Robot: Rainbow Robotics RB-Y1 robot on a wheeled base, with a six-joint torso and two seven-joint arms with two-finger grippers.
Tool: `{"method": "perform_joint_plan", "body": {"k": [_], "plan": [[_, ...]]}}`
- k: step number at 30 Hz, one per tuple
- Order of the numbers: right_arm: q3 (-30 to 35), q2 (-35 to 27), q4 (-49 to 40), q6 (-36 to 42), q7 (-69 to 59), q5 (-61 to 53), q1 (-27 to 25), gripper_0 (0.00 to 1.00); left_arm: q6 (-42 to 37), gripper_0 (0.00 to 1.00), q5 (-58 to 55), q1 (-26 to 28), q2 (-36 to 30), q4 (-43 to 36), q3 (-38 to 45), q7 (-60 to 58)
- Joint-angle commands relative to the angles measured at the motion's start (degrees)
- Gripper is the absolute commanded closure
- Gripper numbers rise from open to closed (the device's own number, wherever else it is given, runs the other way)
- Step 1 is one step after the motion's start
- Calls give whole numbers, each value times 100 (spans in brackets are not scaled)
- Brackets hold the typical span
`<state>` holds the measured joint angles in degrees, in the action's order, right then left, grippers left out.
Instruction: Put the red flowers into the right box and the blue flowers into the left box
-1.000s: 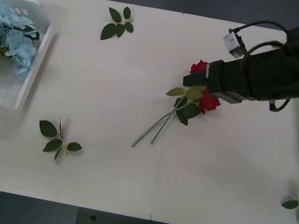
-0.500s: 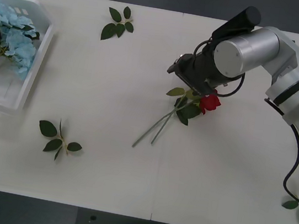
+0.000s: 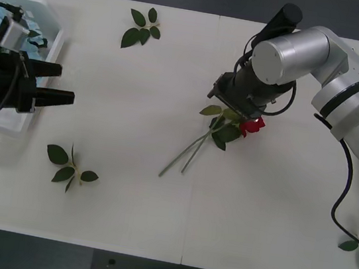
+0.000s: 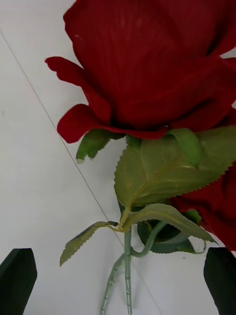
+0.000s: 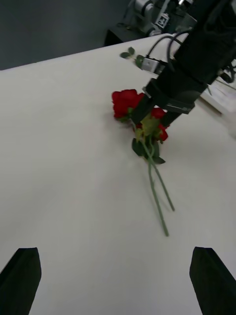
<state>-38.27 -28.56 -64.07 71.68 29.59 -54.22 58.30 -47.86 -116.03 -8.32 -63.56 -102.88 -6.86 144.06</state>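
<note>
The right gripper (image 5: 153, 114) has now come down over the red flowers (image 3: 251, 125) in the table middle, fingers spread, not gripping yet. The left gripper (image 3: 59, 84), open, has appeared beside the left box (image 3: 45, 65).

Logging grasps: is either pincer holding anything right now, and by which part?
Nothing is held. The right pincer is open over the red roses; the left pincer is open by the left box.

Right gripper (image 3: 237, 113) lowered at table centre, fingers spread; left gripper (image 3: 67, 85) at left, fingers spread.
</note>
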Motion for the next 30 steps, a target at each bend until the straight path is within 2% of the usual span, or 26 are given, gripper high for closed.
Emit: {"method": "perform_joint_plan", "body": {"k": [1, 4, 10, 17, 22, 30], "plan": [[-242, -369, -326, 197, -146, -141, 164, 0, 137, 12, -218, -381, -262, -435, -281, 702], [-304, -475, -326, 215, -208, -300, 111, 0, 137, 12, -490, -469, -271, -575, -457, 1071], [-312, -651, -423, 206, -349, -335, -108, 0, 224, 12, -1325, -574, -271, -918, -809, 1094], [-418, -870, -1126, -57, -1008, -264, -530, 0, 813, 12, -2169, -574, -579, -1410, -1310, 1094], [-515, -844, -1433, -224, -1465, 70, -776, 0, 980, 12, -2301, -574, -640, -1489, -1626, 1094], [-620, -589, -1310, -391, -1939, 588, -873, 0, 1182, 12, -2310, -566, -640, -1481, -1775, 1094]]}}
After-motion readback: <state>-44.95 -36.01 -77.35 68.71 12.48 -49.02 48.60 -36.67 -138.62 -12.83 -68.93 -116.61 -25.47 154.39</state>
